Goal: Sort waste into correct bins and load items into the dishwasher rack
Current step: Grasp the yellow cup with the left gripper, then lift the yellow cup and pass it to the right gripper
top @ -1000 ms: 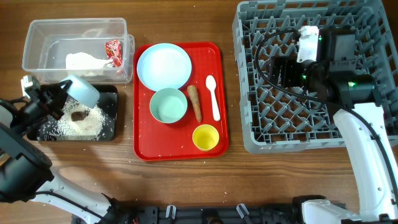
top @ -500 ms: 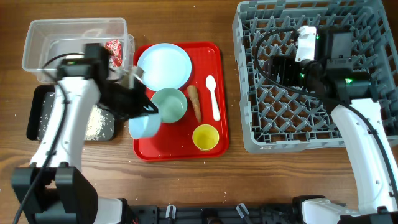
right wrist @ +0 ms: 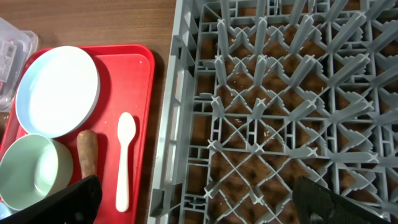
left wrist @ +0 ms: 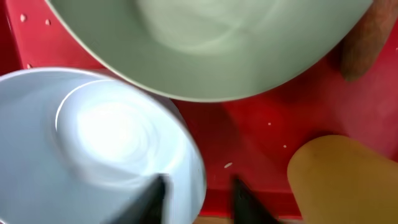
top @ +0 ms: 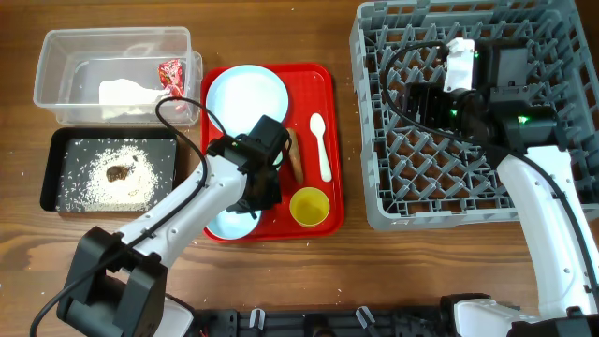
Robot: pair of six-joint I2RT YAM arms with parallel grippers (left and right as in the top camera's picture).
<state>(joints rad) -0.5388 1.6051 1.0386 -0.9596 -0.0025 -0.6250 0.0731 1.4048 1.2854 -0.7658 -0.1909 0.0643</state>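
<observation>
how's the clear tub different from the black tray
The clear tub is see-through with tall walls; the black tray is opaque and shallow. The clear tub holds a white napkin and a red wrapper; the black tray holds white crumbs and a brown lump. Both are rectangular and sit beside the red tray.

Light blue bowl (top: 223,227): largely covered by left arm (top: 173,213), near counter's front edge.
Pale green bowl (left wrist: 205,43): cropped at top, blurred.
Small yellow cup (left wrist: 342,180): cropped, blurred.

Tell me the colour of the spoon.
The spoon is white; the right wrist view shows it best.
</observation>
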